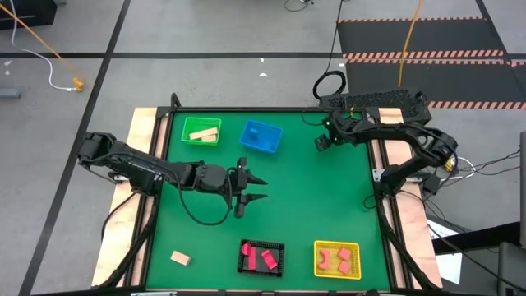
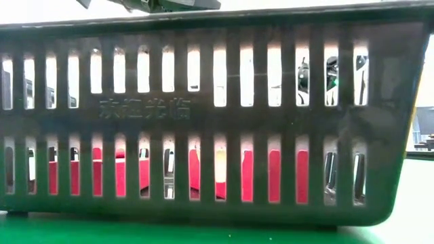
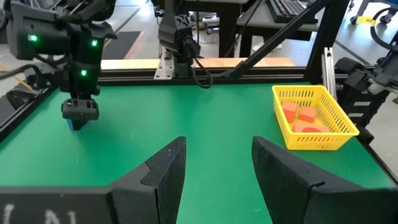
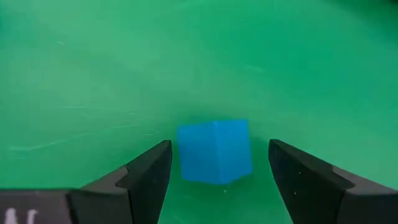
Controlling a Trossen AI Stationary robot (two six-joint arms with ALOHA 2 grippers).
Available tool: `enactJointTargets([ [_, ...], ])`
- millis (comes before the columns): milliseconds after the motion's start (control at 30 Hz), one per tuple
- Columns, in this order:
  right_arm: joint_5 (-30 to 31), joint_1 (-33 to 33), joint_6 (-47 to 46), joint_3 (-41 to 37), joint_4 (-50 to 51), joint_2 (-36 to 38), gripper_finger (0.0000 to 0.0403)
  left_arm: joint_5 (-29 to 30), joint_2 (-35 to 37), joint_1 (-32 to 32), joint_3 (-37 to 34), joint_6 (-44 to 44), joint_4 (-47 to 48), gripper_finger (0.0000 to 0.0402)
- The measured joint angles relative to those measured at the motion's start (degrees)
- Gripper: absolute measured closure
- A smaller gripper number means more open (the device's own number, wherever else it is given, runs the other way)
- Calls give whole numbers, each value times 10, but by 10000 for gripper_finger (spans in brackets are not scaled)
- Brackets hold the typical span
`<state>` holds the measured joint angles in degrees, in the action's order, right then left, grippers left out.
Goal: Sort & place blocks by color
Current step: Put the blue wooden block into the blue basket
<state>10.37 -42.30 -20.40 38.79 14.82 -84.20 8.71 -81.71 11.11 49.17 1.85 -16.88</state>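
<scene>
A blue cube [image 4: 214,151] rests on the green mat near the table's far right. My right gripper [image 4: 219,146] points down over it, open, one finger on either side with a gap to each; the high view shows this gripper [image 1: 321,141], and the left wrist view shows it [image 3: 79,113] with the blue cube [image 3: 75,124] under it. My left gripper [image 1: 258,187] hovers open over the table's middle, holding nothing. A tan block [image 1: 181,258] lies flat near the near left corner. Other blocks sit in the baskets.
Far side: a green basket [image 1: 201,130] with tan blocks and a blue basket [image 1: 260,136] with a blue block. Near edge: a black basket [image 1: 261,256] with red blocks, filling the low view [image 2: 203,41], and a yellow basket [image 1: 337,259] with pink-red blocks. Bare mat lies between them.
</scene>
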Motion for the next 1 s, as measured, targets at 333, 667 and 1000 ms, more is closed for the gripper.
enactJointTargets([
  [333,0,2,30,2,-4,-20,185,4,0,-13,0,-6,1,218],
  [667,-21,1,61,2,-4,-20,304,4,0,-28,0,-6,4,218],
  [1000,-245,17,241,2,-1,-21,321,4,0,-28,0,-3,4,217],
])
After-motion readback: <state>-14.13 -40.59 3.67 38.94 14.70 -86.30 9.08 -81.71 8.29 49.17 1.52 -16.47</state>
